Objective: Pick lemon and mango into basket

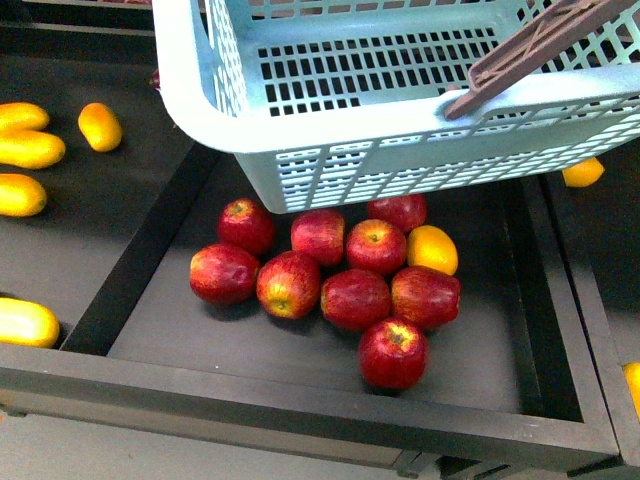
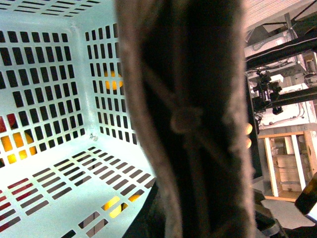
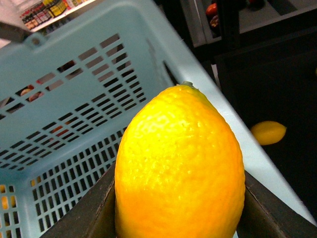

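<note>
Surface: dark, shallow display bins (image 1: 150,250) with raised black dividers, seen from the front; the middle bin fills most of the view.
Basket: the pale mint-blue basket (image 1: 400,120) hangs above the bins at 12 o'clock, slotted walls and floor showing, its brown handle (image 1: 540,45) lying across the rim toward 2 o'clock.
Lemon: the lemon (image 3: 181,158) is pinched upright between the two dark fingers of the right gripper (image 3: 181,215), just above the basket rim, not yet inside.
Right gripper: pressed onto the lemon from both sides, one finger (image 3: 86,218) showing on each flank of the fruit.
Left gripper: its wrist view looks into the basket from close by, and the blurred brown handle covers the middle of the picture; whether the jaws are spread or pressed together cannot be told.
Mangoes: elongated orange-yellow mangoes (image 1: 30,150) lie in the left bin at 9 to 10 o'clock, well apart from the basket.
Apples: a cluster of red apples (image 1: 355,298) sits mid-bin, toward 6 o'clock.
Other fruit: one orange-yellow fruit (image 1: 432,250) touches the apples on their 3 o'clock side; a second lemon (image 1: 582,172) lies at 3 o'clock, half hidden by the basket.
</note>
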